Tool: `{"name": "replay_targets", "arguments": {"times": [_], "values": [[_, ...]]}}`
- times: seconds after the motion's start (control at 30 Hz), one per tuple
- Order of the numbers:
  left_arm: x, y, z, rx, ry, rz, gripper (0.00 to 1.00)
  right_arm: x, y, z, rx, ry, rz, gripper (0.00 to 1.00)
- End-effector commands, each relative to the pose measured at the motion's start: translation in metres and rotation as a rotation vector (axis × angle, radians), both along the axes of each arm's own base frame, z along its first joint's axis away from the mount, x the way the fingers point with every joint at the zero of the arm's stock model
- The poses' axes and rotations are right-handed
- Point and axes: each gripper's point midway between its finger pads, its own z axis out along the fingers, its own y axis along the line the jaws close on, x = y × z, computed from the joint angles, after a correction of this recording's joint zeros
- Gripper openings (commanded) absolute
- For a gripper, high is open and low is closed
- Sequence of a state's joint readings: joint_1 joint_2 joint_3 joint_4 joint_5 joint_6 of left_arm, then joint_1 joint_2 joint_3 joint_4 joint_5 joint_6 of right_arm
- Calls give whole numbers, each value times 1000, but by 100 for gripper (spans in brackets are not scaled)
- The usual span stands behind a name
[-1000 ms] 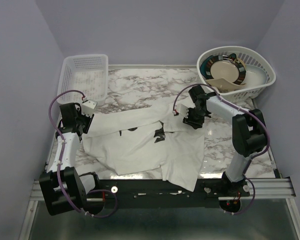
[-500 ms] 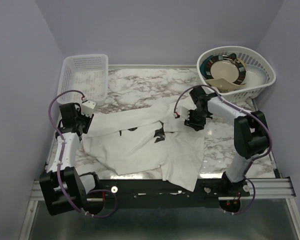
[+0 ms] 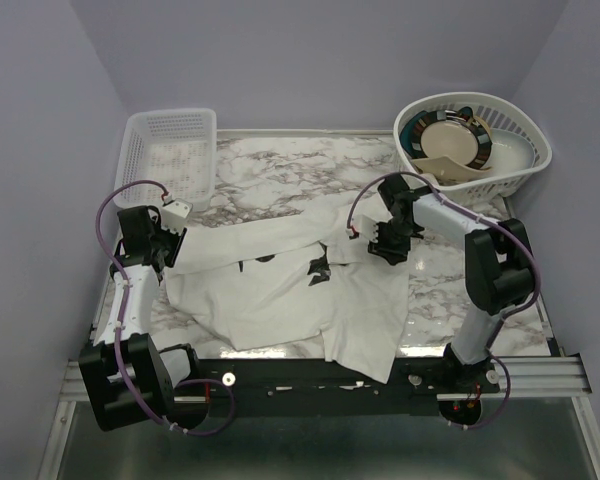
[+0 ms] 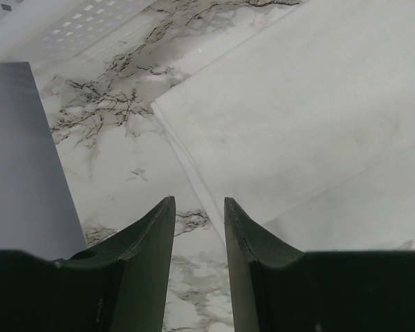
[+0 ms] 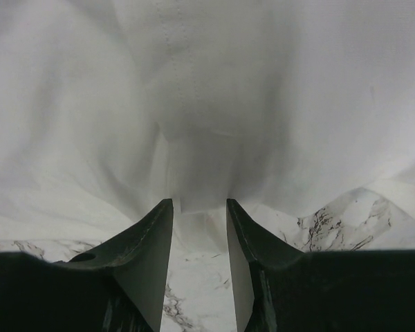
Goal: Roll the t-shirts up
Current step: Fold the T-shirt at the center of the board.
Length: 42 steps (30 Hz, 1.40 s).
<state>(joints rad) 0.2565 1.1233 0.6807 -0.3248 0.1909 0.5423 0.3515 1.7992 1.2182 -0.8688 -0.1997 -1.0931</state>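
Observation:
White t-shirt cloth (image 3: pixel 280 300) lies spread and overlapping across the marble table (image 3: pixel 280 165), with small black marks (image 3: pixel 320 268) near its middle. I cannot tell how many t-shirts lie there. My left gripper (image 3: pixel 170 250) is at the cloth's left edge. In the left wrist view it (image 4: pixel 197 200) stands open over bare marble, and the shirt's hem (image 4: pixel 187 162) runs up to its right fingertip. My right gripper (image 3: pixel 380 250) is at the cloth's right upper edge. Its jaws (image 5: pixel 199 202) stand open with a fold of shirt (image 5: pixel 228 83) lying between the tips.
A white rectangular lattice basket (image 3: pixel 170 150) stands at the back left, close behind my left arm. An oval white basket (image 3: pixel 520 160) holding plates (image 3: pixel 455 140) sits at the back right. A corner of cloth (image 3: pixel 365 355) hangs over the table's front edge.
My right gripper has shifted only slightly. The left arm and the shirt have not visibly moved.

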Motion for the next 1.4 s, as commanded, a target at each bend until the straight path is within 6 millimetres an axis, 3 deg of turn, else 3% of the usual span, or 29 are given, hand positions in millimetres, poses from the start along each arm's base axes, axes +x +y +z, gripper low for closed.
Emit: {"name": "replay_targets", "arguments": {"times": [0.0, 0.17, 0.37, 0.7, 1.2, 1.27, 1.33, 1.37], "values": [[0, 6, 5, 9, -8, 18, 45, -11, -1, -12, -3, 51, 39, 45], [-1, 7, 5, 5, -9, 21, 45, -7, -1, -14, -3, 34, 33, 35], [0, 6, 5, 1, -13, 18, 45, -7, 2, -6, 16, 20, 32, 10], [4, 4, 7, -6, -32, 8, 45, -15, 0, 21, 28, 9, 19, 5], [5, 2, 4, -19, -38, 3, 45, -52, -5, 28, 28, 129, 18, 7], [5, 1, 2, -21, -35, 0, 45, -50, -3, 33, 35, 133, 22, 17], [5, -1, 1, -29, -30, -8, 45, -42, 2, 40, 56, 112, -12, 36], [5, -1, -1, -32, -24, -10, 45, -40, 4, 46, 68, 113, -19, 38]]}}
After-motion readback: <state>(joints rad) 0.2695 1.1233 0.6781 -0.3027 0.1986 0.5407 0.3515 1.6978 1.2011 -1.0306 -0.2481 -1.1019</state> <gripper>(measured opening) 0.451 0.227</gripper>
